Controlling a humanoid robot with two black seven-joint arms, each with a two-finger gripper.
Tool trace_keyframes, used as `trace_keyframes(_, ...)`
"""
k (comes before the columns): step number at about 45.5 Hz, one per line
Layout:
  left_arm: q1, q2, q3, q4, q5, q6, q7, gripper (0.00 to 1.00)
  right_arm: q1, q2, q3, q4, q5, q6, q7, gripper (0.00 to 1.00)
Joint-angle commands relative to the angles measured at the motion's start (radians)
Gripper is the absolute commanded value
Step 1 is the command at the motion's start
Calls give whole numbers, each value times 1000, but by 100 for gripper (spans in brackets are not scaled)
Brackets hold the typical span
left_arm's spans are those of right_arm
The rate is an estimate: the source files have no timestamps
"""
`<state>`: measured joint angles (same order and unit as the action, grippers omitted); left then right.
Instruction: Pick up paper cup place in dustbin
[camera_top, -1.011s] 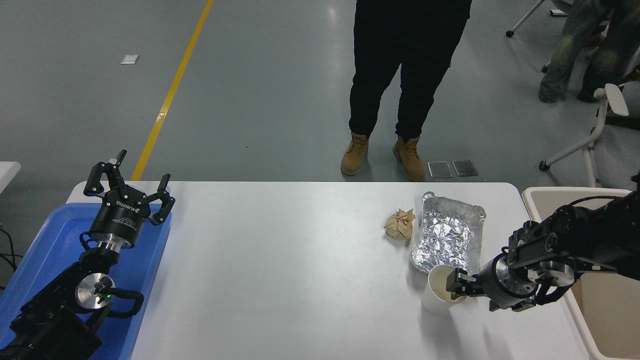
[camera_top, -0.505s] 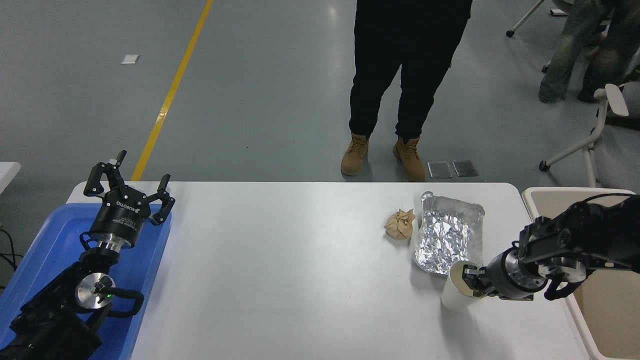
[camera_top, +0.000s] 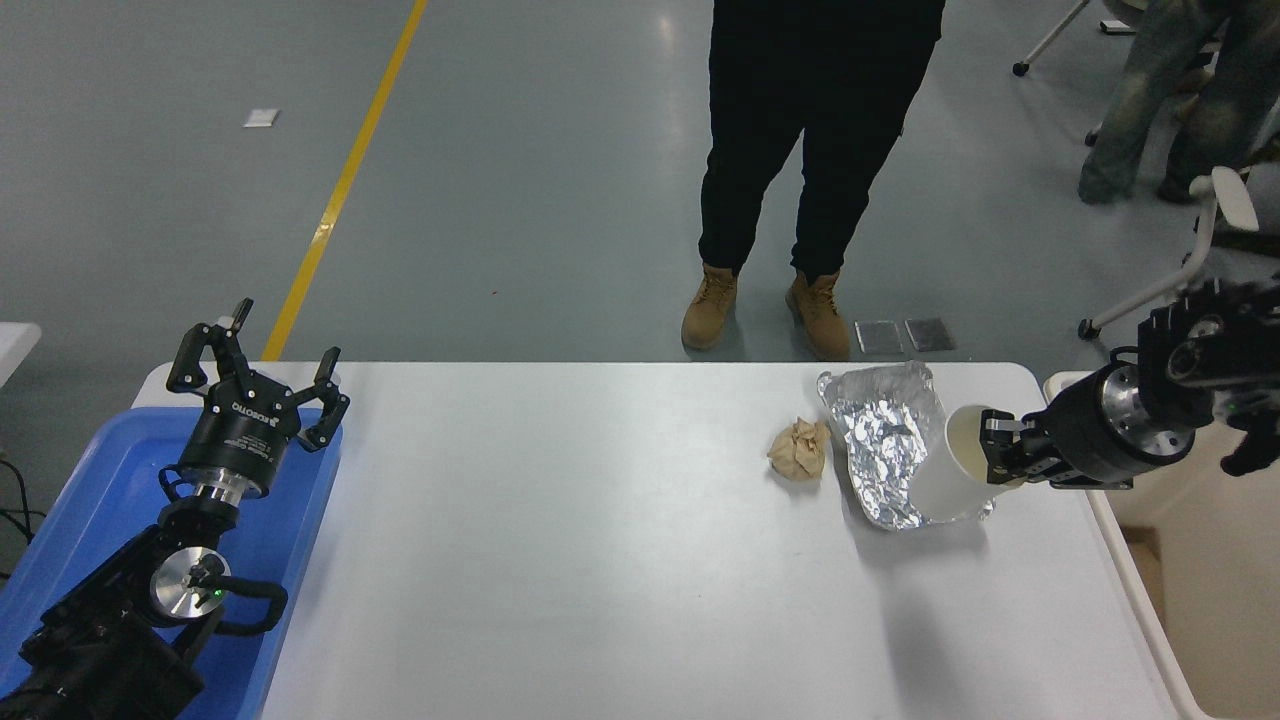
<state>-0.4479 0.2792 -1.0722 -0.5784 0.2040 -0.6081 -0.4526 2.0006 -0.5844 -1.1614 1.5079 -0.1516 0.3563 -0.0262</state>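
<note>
Right gripper (camera_top: 1000, 452) pinches the paper cup (camera_top: 950, 465) at its rim, one finger inside the mouth, one outside. The cup hangs in the air over the near right corner of the foil tray (camera_top: 885, 445), tilted, its mouth up and toward the gripper, its base down and to the left. The cup's long axis runs roughly in line with the wrist.

What matters for the next move: the dustbin (camera_top: 1130, 560) lies to the right of the cup, past the table's right edge (camera_top: 1075, 560), on the far side of the gripper from the cup. So the cup has to travel rightward, with the arm pulling back over the rim. The right arm is the only one anywhere near; the left gripper (camera_top: 262, 375) sits parked with its fingers spread above the blue tray (camera_top: 90, 480), well apart.

Change from half a second ago: the cup was down by the tray's near edge, at or near the table; it is now higher and further back. The foil tray has shifted and turned, probably nudged. The crumpled paper ball (camera_top: 800, 447) has not moved. A person (camera_top: 800, 150) stands at the far side.
</note>
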Motion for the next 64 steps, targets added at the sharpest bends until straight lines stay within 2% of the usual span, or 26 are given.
trace_keyframes(1, 0, 0, 0, 0, 0, 1, 0, 98, 194, -58, 8, 32, -14, 122, 0, 0)
trace_keyframes(16, 0, 0, 0, 2, 0, 1, 0, 98, 372, -95, 9, 32, -13, 236, 0, 0)
trace_keyframes(35, 0, 0, 0, 0, 0, 1, 0, 98, 305, -97, 22, -43, -11, 216, 0, 0)
trace_keyframes(53, 0, 0, 0, 2, 0, 1, 0, 98, 44, -192, 112, -422, 26, 175, -3, 0)
trace_keyframes(64, 0, 0, 0, 0, 0, 1, 0, 98, -317, -183, 163, -845, 167, 75, -4, 0)
